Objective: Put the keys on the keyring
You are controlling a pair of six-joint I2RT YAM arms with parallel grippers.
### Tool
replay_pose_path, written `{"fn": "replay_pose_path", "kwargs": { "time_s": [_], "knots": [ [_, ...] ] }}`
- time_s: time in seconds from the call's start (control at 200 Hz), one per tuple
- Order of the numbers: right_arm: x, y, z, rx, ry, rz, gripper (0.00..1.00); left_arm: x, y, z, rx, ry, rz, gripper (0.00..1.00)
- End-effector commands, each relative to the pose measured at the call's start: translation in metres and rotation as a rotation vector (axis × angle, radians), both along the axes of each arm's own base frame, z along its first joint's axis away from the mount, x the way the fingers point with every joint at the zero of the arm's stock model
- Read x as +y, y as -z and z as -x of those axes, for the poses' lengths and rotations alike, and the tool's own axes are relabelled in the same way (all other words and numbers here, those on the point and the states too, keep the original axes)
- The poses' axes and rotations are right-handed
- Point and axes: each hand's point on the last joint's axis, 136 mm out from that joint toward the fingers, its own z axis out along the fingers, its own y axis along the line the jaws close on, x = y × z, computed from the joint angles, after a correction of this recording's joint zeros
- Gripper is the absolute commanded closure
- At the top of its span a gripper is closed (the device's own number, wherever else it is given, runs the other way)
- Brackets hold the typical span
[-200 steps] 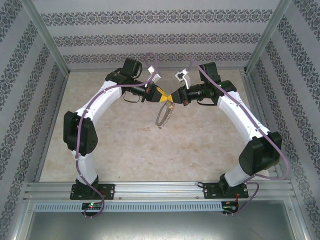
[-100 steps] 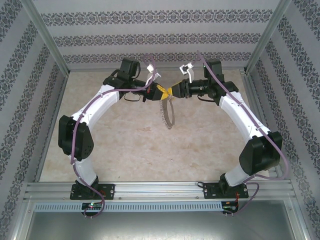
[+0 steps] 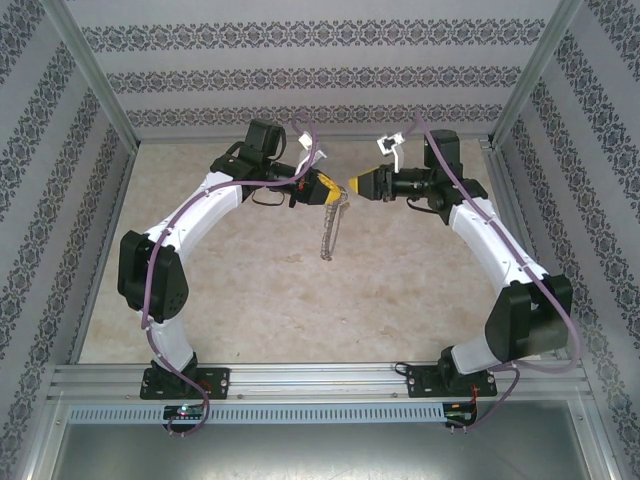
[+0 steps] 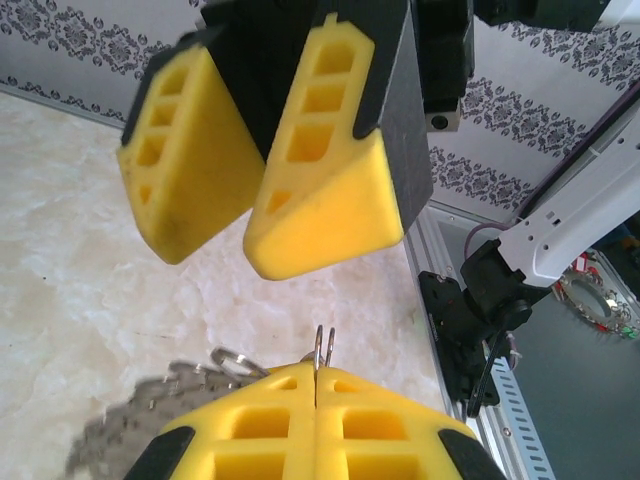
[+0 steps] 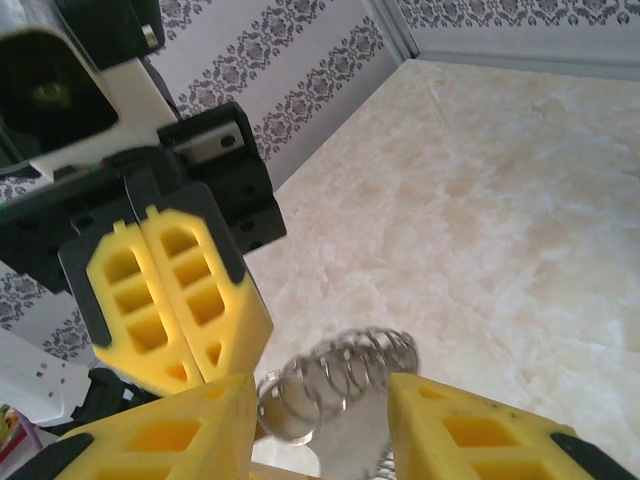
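Above the far table point(image 3: 250, 295), the left gripper point(image 3: 336, 193) pinches the hanging keyring point(image 3: 327, 235); just right, the right gripper point(image 3: 353, 185) stands part-open, empty.

Left fingers point(image 5: 150, 300) pressed together, keyring point(image 5: 340, 385) just below, right fingers point(image 5: 480, 435) apart

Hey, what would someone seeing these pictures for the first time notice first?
Two yellow-fingered grippers face each other above the far middle of the table. The left gripper is shut on the keyring, a silvery hoop fringed with small metal pieces, dangling below it; the right gripper stands open just beside, holding nothing.
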Motion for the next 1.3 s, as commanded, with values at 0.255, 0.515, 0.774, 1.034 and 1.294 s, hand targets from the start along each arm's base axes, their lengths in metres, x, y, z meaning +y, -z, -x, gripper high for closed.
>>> {"fn": "replay_pose_path", "kwargs": {
  "time_s": [0.255,0.515,0.774,1.034,1.294],
  "knots": [
    [0.001,-0.015,0.032,-0.051,-0.063,-0.074,0.62,-0.001,-0.018,0.002,-0.067,0.009,0.021,1.0],
    [0.012,-0.008,0.039,-0.036,-0.113,-0.089,0.64,-0.001,-0.02,0.001,-0.068,0.006,0.02,1.0],
    [0.022,-0.003,0.039,-0.026,-0.134,-0.089,0.65,-0.001,-0.02,0.001,-0.066,0.007,0.023,1.0],
    [0.026,0.001,0.033,-0.017,-0.133,-0.089,0.7,-0.002,-0.022,0.0,-0.07,0.003,0.025,1.0],
    [0.027,0.008,0.033,-0.002,-0.129,-0.083,0.62,-0.001,-0.022,0.0,-0.069,0.002,0.027,1.0]
  ]
}}
